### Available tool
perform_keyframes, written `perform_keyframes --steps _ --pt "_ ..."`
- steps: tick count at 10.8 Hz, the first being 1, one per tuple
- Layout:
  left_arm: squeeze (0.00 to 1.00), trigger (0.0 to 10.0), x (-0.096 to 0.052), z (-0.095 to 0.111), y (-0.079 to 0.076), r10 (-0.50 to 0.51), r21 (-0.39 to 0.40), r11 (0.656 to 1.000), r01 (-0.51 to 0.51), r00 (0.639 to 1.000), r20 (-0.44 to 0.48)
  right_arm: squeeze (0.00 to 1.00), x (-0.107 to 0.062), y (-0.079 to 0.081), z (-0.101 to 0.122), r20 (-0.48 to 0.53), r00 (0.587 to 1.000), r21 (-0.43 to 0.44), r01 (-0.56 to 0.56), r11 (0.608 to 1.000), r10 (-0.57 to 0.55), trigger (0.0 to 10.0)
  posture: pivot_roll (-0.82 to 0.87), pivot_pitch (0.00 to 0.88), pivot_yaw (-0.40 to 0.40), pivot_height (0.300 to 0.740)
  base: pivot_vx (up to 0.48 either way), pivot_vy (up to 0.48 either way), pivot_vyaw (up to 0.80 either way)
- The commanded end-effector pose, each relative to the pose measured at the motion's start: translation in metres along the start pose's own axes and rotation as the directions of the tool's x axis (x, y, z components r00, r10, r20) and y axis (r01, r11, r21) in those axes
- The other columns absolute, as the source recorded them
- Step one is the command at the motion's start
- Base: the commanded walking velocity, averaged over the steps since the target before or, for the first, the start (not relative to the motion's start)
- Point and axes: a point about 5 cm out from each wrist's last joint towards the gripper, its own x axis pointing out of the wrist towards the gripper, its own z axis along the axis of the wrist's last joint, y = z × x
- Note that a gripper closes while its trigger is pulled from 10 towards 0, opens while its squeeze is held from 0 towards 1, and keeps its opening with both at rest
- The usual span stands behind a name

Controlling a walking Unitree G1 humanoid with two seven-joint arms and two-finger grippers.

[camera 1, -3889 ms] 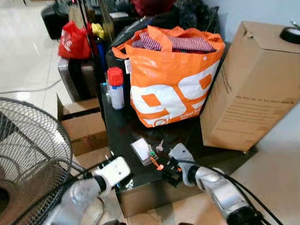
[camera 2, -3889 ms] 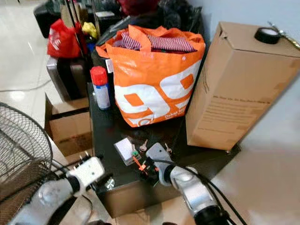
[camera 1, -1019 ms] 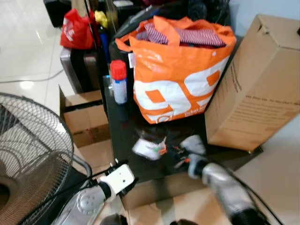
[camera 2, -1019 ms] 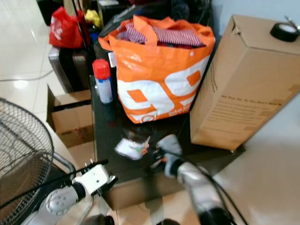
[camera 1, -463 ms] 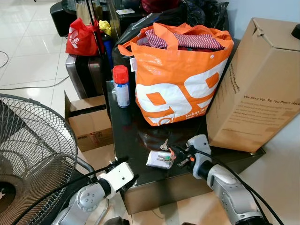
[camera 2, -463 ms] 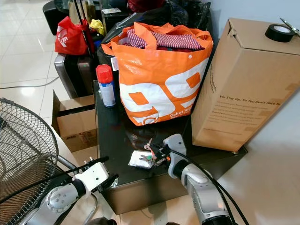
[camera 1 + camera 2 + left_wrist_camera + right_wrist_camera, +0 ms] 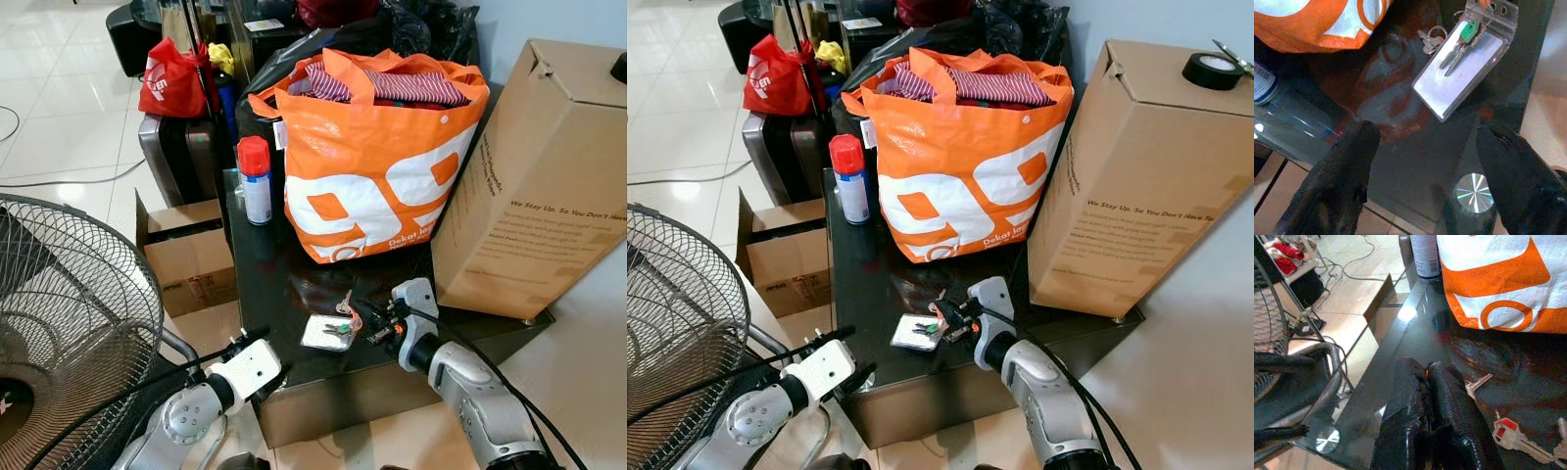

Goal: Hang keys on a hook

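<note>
Left claw (image 7: 1422, 147) held low off the desk's near edge, fingers spread apart, nothing gripped; right claw (image 7: 1427, 377) on the black glass desk (image 7: 265, 264), fingers pressed together on an orange tag; keys (image 7: 338, 328) lie on a clear holder (image 7: 319, 334) beside it; orange bag (image 7: 377, 166) seen behind.

We see the bag (image 7: 377, 166) at the table's (image 7: 265, 269) back | spray can (image 7: 256, 180) to its left | box (image 7: 534, 186) on the right | card holder (image 7: 326, 334) with keys (image 7: 338, 329) up front | fan (image 7: 69, 323) off left.
</note>
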Motion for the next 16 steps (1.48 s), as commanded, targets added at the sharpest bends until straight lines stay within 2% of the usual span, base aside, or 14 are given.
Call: perform_keyframes --steps 1,3,4,5,7,8,9,10,11,13,14,16 --pt "0.0 10.0 0.0 -0.001 0.002 0.012 0.004 1.0 -0.012 1.0 0.001 0.0 -0.002 -0.001 0.015 0.065 0.998 0.022 -0.008 1.0 0.006 0.0 -0.07 0.0 0.0 0.74 0.0 0.0 0.0" --pt "0.0 10.0 0.001 0.0 0.002 0.041 -0.013 0.999 -0.041 0.999 0.026 0.0 -0.012 0.0 0.035 0.166 0.986 0.112 -0.037 0.993 0.018 0.0 -0.07 0.0 -0.001 0.74 0.0 0.0 0.0" --pt "0.0 10.0 0.001 0.0 0.002 0.047 -0.019 0.999 -0.046 0.998 0.029 0.0 -0.013 0.0 0.038 0.18 0.984 0.127 -0.039 0.991 0.015 0.0 -0.07 0.0 -0.001 0.74 0.0 0.0 0.0" --pt "0.0 10.0 0.003 0.0 0.003 0.067 -0.025 0.998 -0.066 0.997 0.048 0.0 -0.016 0.003 0.049 0.237 0.971 0.186 -0.053 0.981 0.008 0.0 -0.07 0.0 -0.002 0.74 0.0 0.0 0.0" --pt "0.0 10.0 0.004 0.0 0.004 0.075 -0.03 0.997 -0.074 0.995 0.059 0.0 -0.017 0.004 0.052 0.241 0.971 0.179 -0.051 0.983 0.007 0.0 -0.08 0.0 0.0 0.74 0.0 0.0 0.0" --pt "0.0 10.0 0.004 -0.001 0.005 0.077 -0.027 0.997 -0.076 0.995 0.059 0.0 -0.014 0.001 0.046 0.18 0.983 0.144 0.005 0.99 -0.031 1.6 -0.08 0.0 0.002 0.74 0.0 0.0 0.0" --pt "0.0 10.0 0.005 -0.002 0.006 0.073 -0.024 0.997 -0.072 0.996 0.054 0.0 -0.01 -0.004 0.034 0.067 0.994 0.058 0.086 0.995 -0.09 10.0 -0.08 0.0 0.004 0.74 0.0 0.0 0.0" --pt "0.0 10.0 0.005 -0.004 0.009 0.053 -0.003 0.999 -0.053 0.998 0.028 1.0 -0.004 -0.015 0.013 -0.089 0.98 -0.123 0.166 0.978 -0.178 10.0 -0.08 0.0 0.009 0.74 0.0 0.0 0.0" --pt "0.0 10.0 0.005 -0.004 0.011 0.044 0.007 0.999 -0.044 0.999 0.019 1.0 0.007 -0.017 0.008 -0.1 0.975 -0.108 0.186 0.977 -0.197 10.0 -0.07 0.0 0.011 0.74 0.0 0.0 0.0" --pt "0.0 10.0 0.003 -0.003 0.014 0.026 0.013 1.0 -0.026 0.999 0.019 1.0 0.025 -0.012 -0.003 -0.15 0.976 -0.173 0.133 0.976 -0.16 10.0 -0.05 0.018 0.009 0.74 0.0 0.0 0.0" --pt "0.0 10.0 0.002 -0.002 0.014 0.003 0.017 1.0 -0.003 1.0 0.027 1.0 0.033 -0.011 -0.008 -0.185 0.97 -0.196 0.122 0.973 -0.159 10.0 -0.05 0.061 0.012 0.74 0.0 0.0 0.0" --pt "0.0 10.0 0.0 0.001 0.015 -0.028 0.035 0.999 0.027 0.999 0.029 1.0 0.041 -0.018 -0.013 -0.223 0.953 -0.195 0.161 0.968 -0.204 10.0 -0.06 0.092 0.016 0.74 0.0 0.0 0.0"
